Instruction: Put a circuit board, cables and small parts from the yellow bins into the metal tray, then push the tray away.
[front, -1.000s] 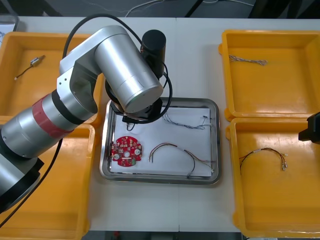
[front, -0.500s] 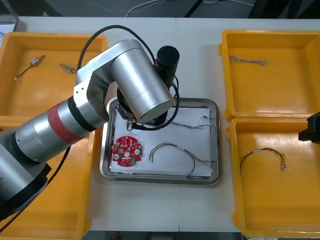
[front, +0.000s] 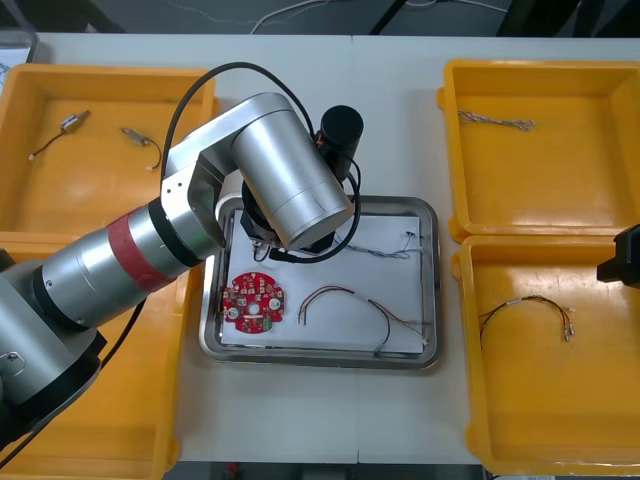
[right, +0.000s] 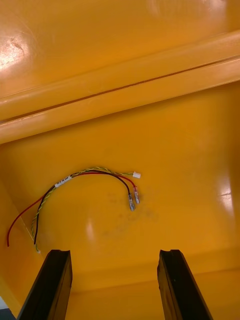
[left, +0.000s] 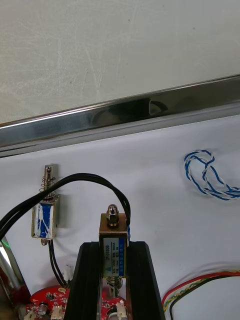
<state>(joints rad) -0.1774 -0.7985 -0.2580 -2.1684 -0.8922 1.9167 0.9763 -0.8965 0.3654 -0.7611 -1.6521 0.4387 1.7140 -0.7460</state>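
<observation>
Front view: the left arm reaches over the metal tray (front: 320, 360) at the middle of the tabletop (front: 320, 420), covering its far left corner. On the tray's white inside lie a round red circuit board (front: 252, 302), a red and yellow cable (front: 352, 298) beside it, and a twisted blue and white cable (front: 378, 246) farther back. The far left bin (front: 90, 195) holds two loose metal parts (front: 72, 123) with leads. The far right bin (front: 540, 185) holds a thin twisted cable (front: 495, 122). The near right bin (front: 540, 400) holds a second red and yellow cable (front: 525, 308).

Right wrist view: the right pincer (right: 114, 255) hangs above that second cable, its fingers apart with nothing between them.

Left wrist view: the left pincer (left: 114, 245) is clamped on a small metal part (left: 113, 230) over the tray, near the circuit board. Another small part (left: 46, 216) lies on the white liner beside it, with its own black leads (left: 95, 177).
</observation>
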